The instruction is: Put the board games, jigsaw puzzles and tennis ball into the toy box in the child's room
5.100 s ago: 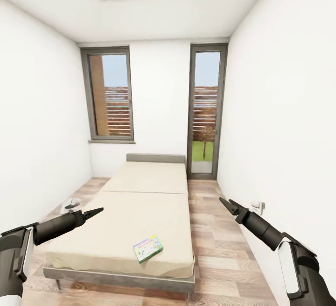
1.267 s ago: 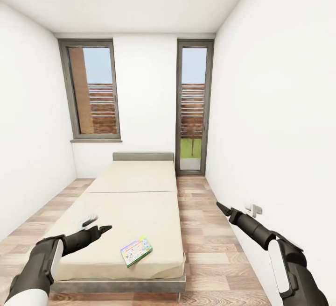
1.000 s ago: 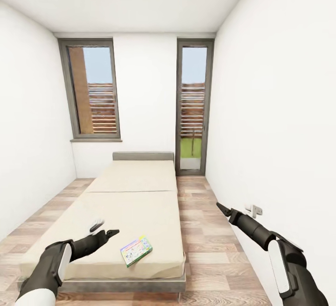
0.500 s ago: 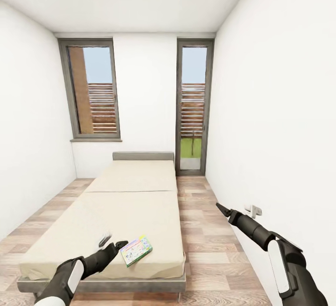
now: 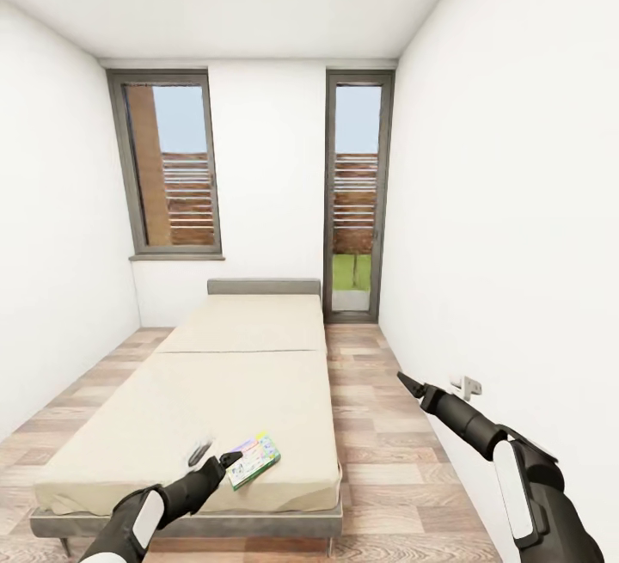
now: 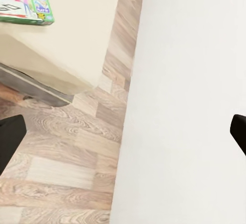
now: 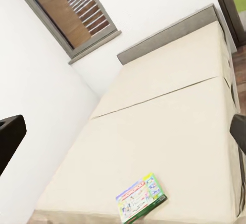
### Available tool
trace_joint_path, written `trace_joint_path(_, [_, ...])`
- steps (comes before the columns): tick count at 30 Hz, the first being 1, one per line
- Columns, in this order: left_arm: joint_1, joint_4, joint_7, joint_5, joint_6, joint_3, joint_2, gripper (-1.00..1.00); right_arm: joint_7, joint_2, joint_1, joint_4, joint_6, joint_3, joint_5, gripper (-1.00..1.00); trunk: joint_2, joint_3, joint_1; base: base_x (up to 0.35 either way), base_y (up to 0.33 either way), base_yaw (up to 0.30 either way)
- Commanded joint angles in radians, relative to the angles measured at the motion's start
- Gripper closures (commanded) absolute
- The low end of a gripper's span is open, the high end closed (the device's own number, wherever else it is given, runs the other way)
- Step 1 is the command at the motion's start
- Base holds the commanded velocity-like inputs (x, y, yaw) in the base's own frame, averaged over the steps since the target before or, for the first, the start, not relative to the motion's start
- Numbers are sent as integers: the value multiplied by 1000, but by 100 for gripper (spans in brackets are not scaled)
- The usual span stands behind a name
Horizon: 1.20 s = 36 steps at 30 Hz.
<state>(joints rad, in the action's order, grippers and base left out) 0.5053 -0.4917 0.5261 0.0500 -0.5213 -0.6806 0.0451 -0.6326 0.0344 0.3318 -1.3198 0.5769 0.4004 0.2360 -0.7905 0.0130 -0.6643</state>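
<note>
One board game [image 5: 253, 460], a small flat white-and-green colourful box, lies near the foot corner of the bed [image 5: 249, 374]. It also appears in the left wrist view as the board game [image 6: 25, 1] and in the right wrist view as the board game [image 7: 140, 198]. My left gripper [image 5: 215, 456] is open, just left of the box, low over the mattress edge. Its fingers [image 6: 10, 139] stand far apart. My right gripper [image 5: 406, 383] hangs open over the floor to the right of the bed, apart from everything. The table and toy box are out of view.
The bed has a grey headboard [image 5: 263, 287] against the far wall. A window [image 5: 170, 172] and a glass door [image 5: 354, 202] are behind it. A strip of wood floor [image 5: 387, 425] runs between bed and right wall, which is bare.
My left arm has swung right and down over the foot of the bed, ending beside the board game. The right arm has barely moved. Since the oldest frame, the camera has come closer to the bed.
</note>
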Motion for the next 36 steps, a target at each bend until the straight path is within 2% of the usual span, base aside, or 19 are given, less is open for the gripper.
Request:
trace_joint_path(1, [1, 0, -18, 7, -9, -26, 1, -100, -4, 1, 1, -2, 16, 2, 5, -100, -8, 5, -4, 0, 0, 0])
trace_joint_path(5, [1, 2, -66, 9, -7, -62, -2, -100, -10, 3, 1, -20, 55, -1, 6, -100, -36, 17, -20, 0, 0, 0])
trace_joint_path(8, [1, 2, -82, 10, -7, -72, -5, -100, -13, 6, 1, -61, 94, -4, 6, -100, -57, 27, -31, 0, 0, 0])
trace_joint_path(12, [1, 1, -95, 13, -6, -80, -12, -100, -16, 16, 1, -132, 185, -6, 15, -100, -85, 39, -46, 0, 0, 0])
trace_joint_path(14, [1, 1, -97, 14, 1, -82, -13, -100, -18, 22, 1, -155, 223, -6, 42, -100, -99, 45, -54, 0, 0, 0])
trace_joint_path(15, [1, 1, -98, 13, 9, -82, -13, -100, -20, 24, 1, -170, 239, -7, 70, -100, -106, 48, -58, 0, 0, 0])
trace_joint_path(18, [1, 2, -100, 14, 31, -82, -13, -100, -15, 26, 1, -186, 255, -7, 112, -100, -127, 58, -69, 0, 0, 0])
trace_joint_path(23, [1, 4, -101, 14, 51, -82, -11, -100, -22, 14, 2, -202, 271, 8, 147, -100, -162, 74, -89, 0, 0, 0])
trace_joint_path(36, [1, 4, -101, 14, 52, -83, -13, -100, -25, 25, 3, -207, 275, 2, 156, -100, -253, 114, -138, 0, 0, 0])
